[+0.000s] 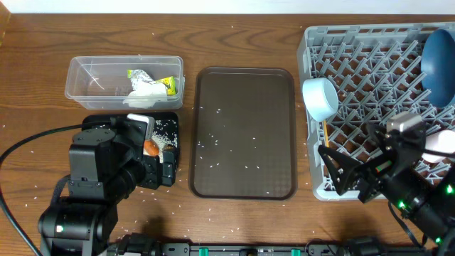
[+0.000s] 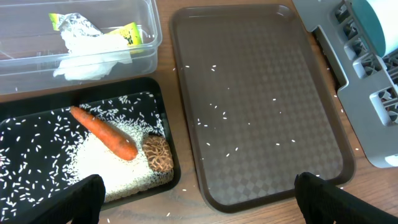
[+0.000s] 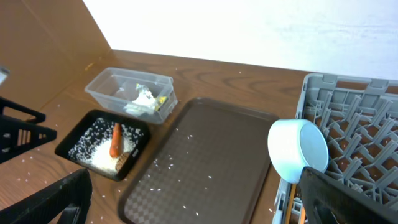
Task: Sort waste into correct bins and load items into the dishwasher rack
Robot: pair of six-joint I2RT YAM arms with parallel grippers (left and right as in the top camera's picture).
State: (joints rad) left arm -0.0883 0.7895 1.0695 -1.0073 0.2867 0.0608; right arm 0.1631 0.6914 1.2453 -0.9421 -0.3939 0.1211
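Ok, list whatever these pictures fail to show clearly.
Overhead: black tray, partly hidden under the left arm.
Overhead: dark-blue plate, cut off by the right edge.
Overhead: white item in the rack, mostly behind the right arm; unidentifiable.
Left wrist: light-blue bowl, cut by the top edge.

From overhead, the left arm [image 1: 99,167] covers most of the black tray [image 1: 173,117]. The right arm [image 1: 398,171] hides the near right corner of the rack [image 1: 370,64], and the right edge cuts off both rack and plate [image 1: 439,57]. The left wrist view crops the tub [image 2: 152,37] at top and left, and the blue bowl [image 2: 379,31] at the corner. The left gripper [image 2: 199,186] and right gripper [image 3: 199,190] show only dark, blurred fingertips at their views' bottom corners. From the right wrist, the tub's contents are too small to tell apart, and the chopsticks [image 3: 290,202] run off the bottom.
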